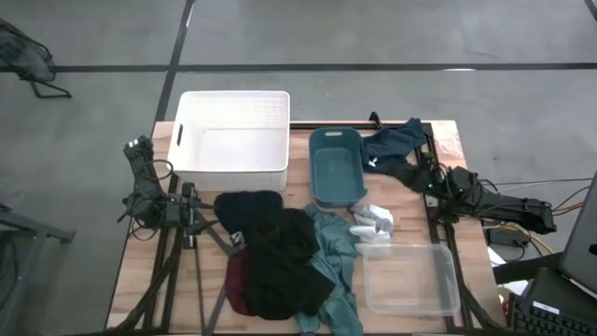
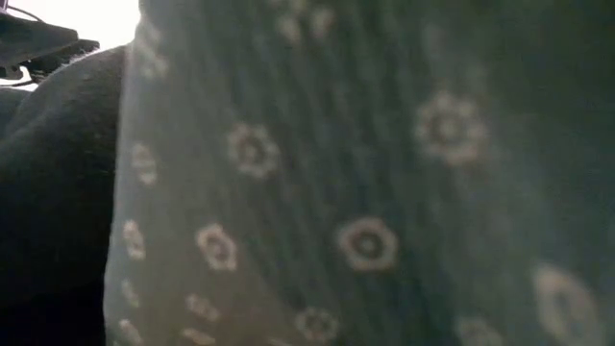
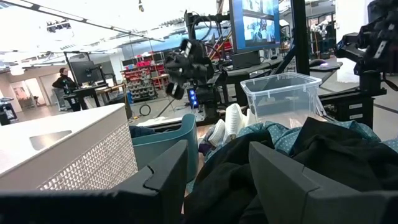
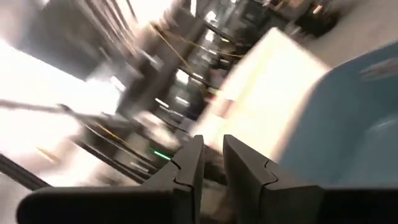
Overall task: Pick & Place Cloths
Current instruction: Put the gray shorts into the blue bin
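Note:
A pile lies at the table's near middle: a large black cloth [image 1: 280, 257] on top of a teal green one [image 1: 338, 250] and a maroon one [image 1: 235, 280]. Small white cloths [image 1: 373, 220] lie beside the teal bin. The dark navy cloth [image 1: 392, 145] sits at the far right corner. My left gripper [image 1: 207, 217] [image 3: 217, 168] is open and level at the black cloth's [image 3: 236, 180] left edge; I cannot tell whether it touches. My right gripper [image 1: 424, 179] [image 4: 211, 155] is above the navy cloth's near end, its fingers almost together. The teal cloth [image 2: 365, 192] fills the low view. My right gripper is empty. It comes level from the table's right side. The wrist view shows the fingertips with no cloth between them. The navy cloth lies on the table.
A white bin [image 1: 233, 97] stands at the far left and a teal bin [image 1: 336, 140] at the far middle. A clear bin [image 1: 410, 297] is at the near right. Monitors, stands and a person [image 3: 64, 84] are in the room beyond the table.

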`<control>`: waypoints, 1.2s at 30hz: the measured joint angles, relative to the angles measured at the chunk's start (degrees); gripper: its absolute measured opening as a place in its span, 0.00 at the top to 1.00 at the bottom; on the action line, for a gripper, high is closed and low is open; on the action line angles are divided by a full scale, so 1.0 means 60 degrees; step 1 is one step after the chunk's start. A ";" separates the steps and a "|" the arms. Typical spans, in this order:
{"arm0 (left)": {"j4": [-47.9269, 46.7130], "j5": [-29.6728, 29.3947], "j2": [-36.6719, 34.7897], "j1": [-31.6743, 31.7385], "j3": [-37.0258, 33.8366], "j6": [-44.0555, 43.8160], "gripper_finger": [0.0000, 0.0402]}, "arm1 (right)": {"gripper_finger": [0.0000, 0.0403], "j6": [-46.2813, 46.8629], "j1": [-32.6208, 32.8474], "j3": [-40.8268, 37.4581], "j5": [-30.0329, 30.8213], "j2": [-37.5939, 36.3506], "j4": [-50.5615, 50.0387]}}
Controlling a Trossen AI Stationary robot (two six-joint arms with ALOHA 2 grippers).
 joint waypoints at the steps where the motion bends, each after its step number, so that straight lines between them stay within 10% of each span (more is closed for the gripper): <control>1: 0.0000 0.0003 -0.0003 -0.0002 0.0000 0.0001 0.56 | 0.86 0.0851 0.0000 0.0003 0.0224 -0.0010 0.0361; 9: 0.0000 0.0003 -0.0002 0.0000 0.0002 0.0003 0.56 | 0.88 0.1557 -0.0033 0.0320 0.1952 0.0109 0.1330; 23: -0.0011 0.0003 0.0001 0.0000 0.0000 0.0000 0.56 | 0.71 0.1536 -0.1108 0.6104 0.1844 0.4719 -0.8998; 36: -0.0031 0.0003 0.0000 -0.0001 -0.0001 0.0001 0.56 | 0.44 -0.2796 -0.6781 0.8153 -0.3370 0.8549 -1.1197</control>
